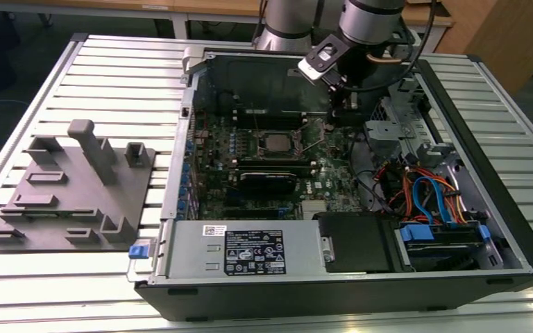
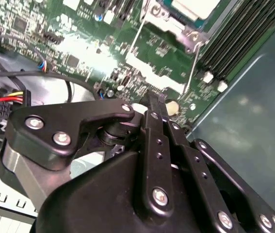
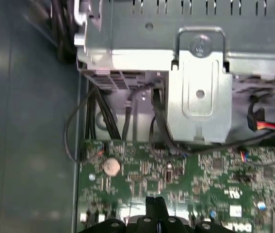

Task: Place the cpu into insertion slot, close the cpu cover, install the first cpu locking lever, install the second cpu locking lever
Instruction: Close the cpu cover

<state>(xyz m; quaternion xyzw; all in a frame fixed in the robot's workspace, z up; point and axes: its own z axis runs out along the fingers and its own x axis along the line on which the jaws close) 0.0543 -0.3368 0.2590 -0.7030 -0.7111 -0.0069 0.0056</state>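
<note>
Black gripper (image 3: 154, 201), jaws pinched together on nothing, hovers over the green motherboard (image 3: 190, 170) just beside the insertion slot (image 1: 257, 142).
Seated flat in that slot, the cpu (image 1: 274, 141) is small, square and silvery-grey. It is probably light, rigid and delicate underneath, so best gripped by its edges. The thin cpu cover (image 2: 173, 23) appears to frame it.

The circuit board (image 3: 176, 179) looks glossy green, the bracket (image 3: 198, 87) dull sheet metal, the gripper (image 2: 153, 99) matt black with shiny screws (image 2: 160, 196).
</note>
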